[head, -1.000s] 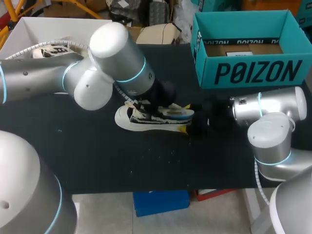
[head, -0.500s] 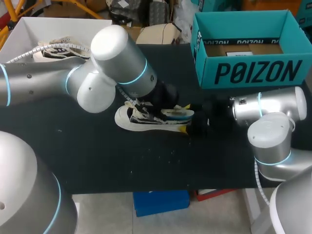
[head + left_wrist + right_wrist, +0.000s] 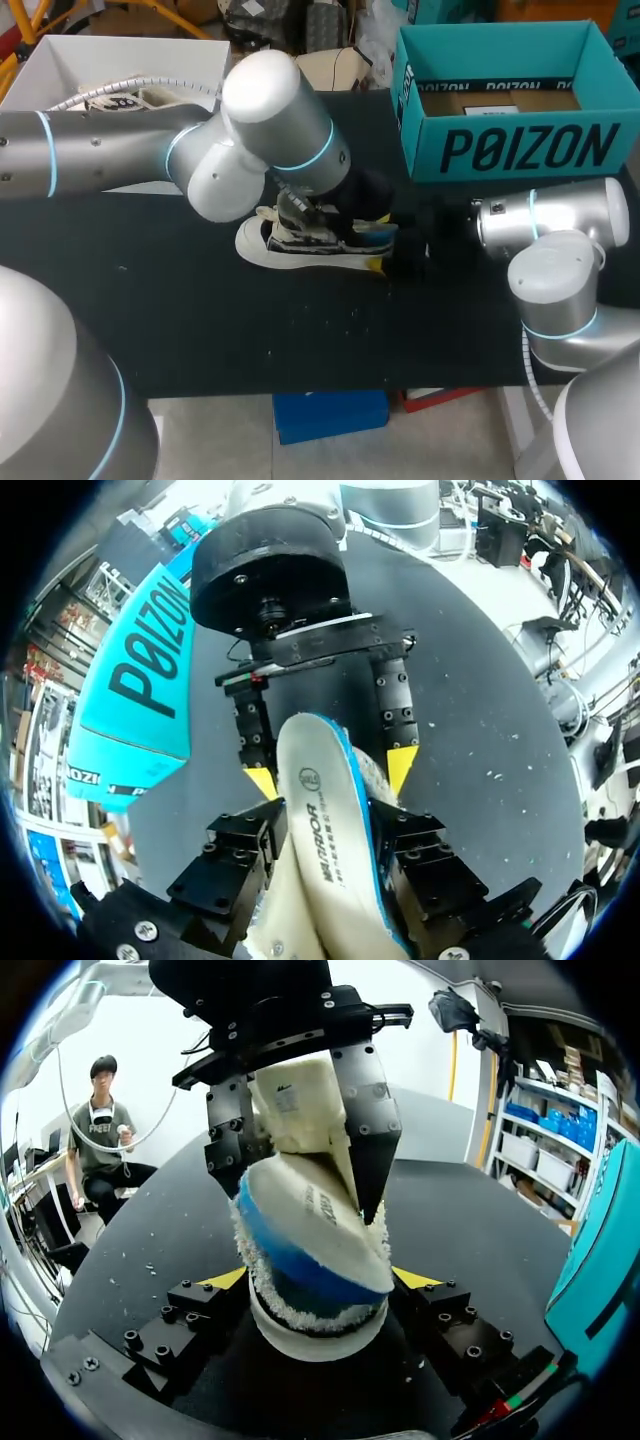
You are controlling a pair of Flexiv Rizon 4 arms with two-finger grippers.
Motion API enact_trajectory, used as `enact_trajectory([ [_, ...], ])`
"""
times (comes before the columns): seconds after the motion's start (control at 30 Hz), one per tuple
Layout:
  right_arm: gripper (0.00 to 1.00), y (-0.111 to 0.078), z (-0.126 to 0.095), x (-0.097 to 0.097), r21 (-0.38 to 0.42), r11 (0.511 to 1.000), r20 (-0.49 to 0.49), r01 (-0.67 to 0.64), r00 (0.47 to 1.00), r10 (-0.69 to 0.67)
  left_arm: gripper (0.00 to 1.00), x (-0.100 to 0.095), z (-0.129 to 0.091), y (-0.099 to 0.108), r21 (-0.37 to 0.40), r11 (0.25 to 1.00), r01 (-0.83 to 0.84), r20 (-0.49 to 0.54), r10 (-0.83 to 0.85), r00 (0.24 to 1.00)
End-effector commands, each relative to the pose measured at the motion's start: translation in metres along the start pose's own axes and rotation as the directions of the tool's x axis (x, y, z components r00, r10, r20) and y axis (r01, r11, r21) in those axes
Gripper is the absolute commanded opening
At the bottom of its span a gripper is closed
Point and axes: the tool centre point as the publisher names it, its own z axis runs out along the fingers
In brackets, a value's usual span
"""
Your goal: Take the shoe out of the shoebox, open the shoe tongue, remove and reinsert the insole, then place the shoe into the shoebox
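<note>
While the shoe (image 3: 300, 243) is sitting on the black table (image 3: 200, 320), near the teal shoebox (image 3: 500, 150) but outside it, the right gripper (image 3: 318, 1282) is clamping its heel from both sides. The left gripper (image 3: 328, 840) is pinching the insole (image 3: 318, 775), which is sticking up, tilted, from the shoe's opening.

Bright, even room light, with faint soft shadows.

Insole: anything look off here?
The insole sticks up out of the shoe at the heel, arched, not lying flat inside, pinched in the left gripper. Small white specks litter the table.
</note>
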Motion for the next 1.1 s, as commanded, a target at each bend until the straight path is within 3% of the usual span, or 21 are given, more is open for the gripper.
enact_trajectory([
  [0.03, 0.00, -0.001, 0.003, 0.001, 0.002, 1.000, 0.001, -0.001, 1.000, 0.001, 0.47, -0.002, 0.001, -0.005, -0.012, 1.000, 0.002, 0.010, -0.002, 1.000],
  [0.43, 0.00, -0.001, 0.003, 0.001, 0.002, 1.000, 0.001, -0.001, 1.000, 0.001, 0.36, 0.002, -0.010, 0.007, -0.048, 0.996, 0.076, 0.044, -0.074, 0.996],
  [0.53, 0.00, -0.001, 0.003, 0.001, 0.002, 1.000, 0.001, -0.001, 1.000, 0.001, 0.13, 0.002, -0.010, 0.010, -0.049, 0.993, 0.110, 0.051, -0.108, 0.993],
  [0.57, 0.00, -0.001, 0.003, 0.001, 0.002, 1.000, 0.001, -0.001, 1.000, 0.001, 0.01, 0.001, -0.011, 0.011, -0.046, 0.992, 0.119, 0.053, -0.116, 0.992],
  [0.83, 0.00, -0.001, 0.003, 0.001, 0.002, 1.000, 0.001, -0.001, 1.000, 0.001, 0.00, 0.000, -0.015, 0.004, 0.001, 0.993, 0.122, 0.052, -0.122, 0.991],
  [1.1, 0.00, -0.001, 0.003, 0.001, 0.002, 1.000, 0.001, -0.001, 1.000, 0.001, 0.00, 0.012, -0.055, -0.007, 0.143, 0.987, 0.077, 0.032, -0.082, 0.996],
])
